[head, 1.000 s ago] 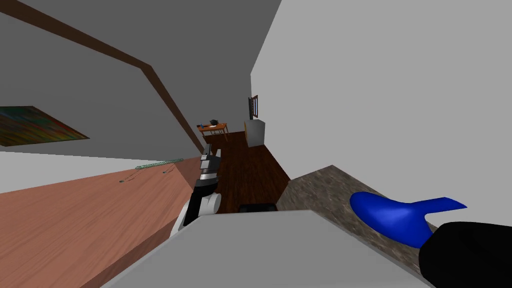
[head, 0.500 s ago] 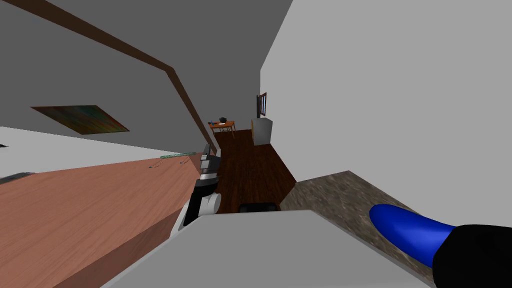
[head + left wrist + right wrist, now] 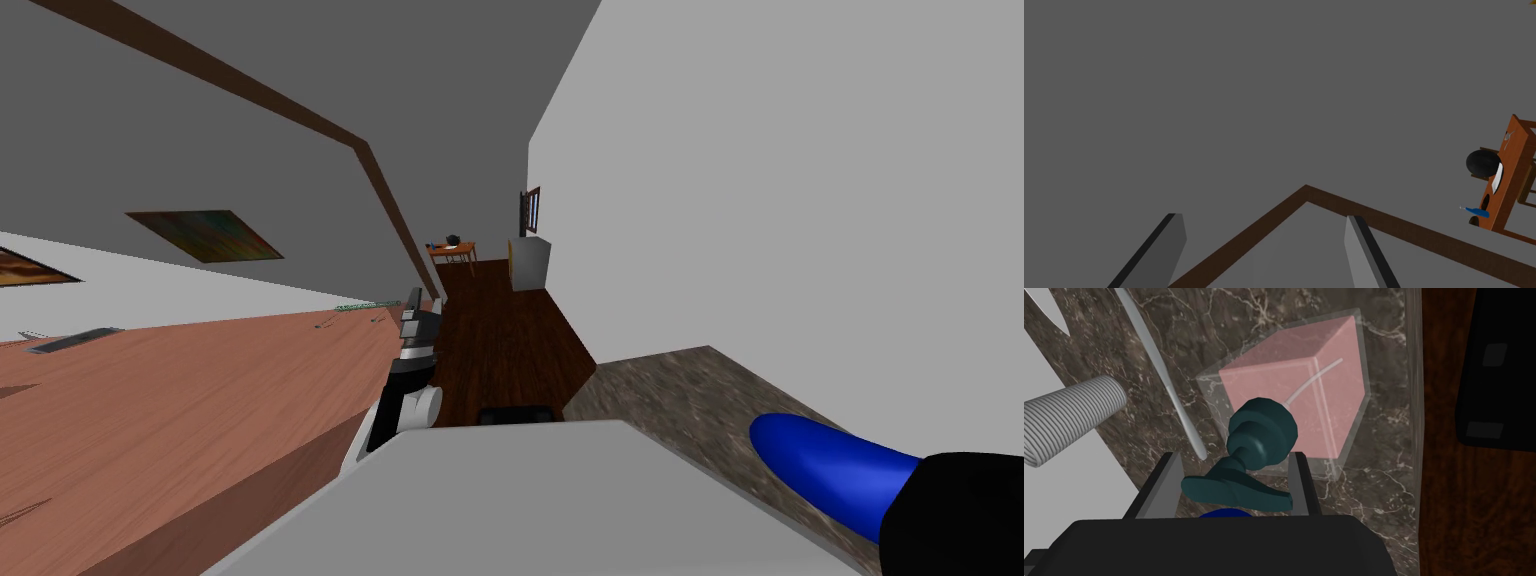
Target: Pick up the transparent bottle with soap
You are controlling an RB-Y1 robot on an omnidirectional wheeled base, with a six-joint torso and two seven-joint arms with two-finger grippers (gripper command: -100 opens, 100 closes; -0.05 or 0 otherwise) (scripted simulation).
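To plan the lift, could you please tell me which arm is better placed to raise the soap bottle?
Right: the right pincer is shut on the pump of the bottle, over the counter; the left pincer hangs open by the wooden table, away from it.

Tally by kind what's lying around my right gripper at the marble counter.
soap bottle: 1
thin grey utensil: 1
ribbed grey tube: 1
blue object: 1
pale pointed blade: 1
Total: 5
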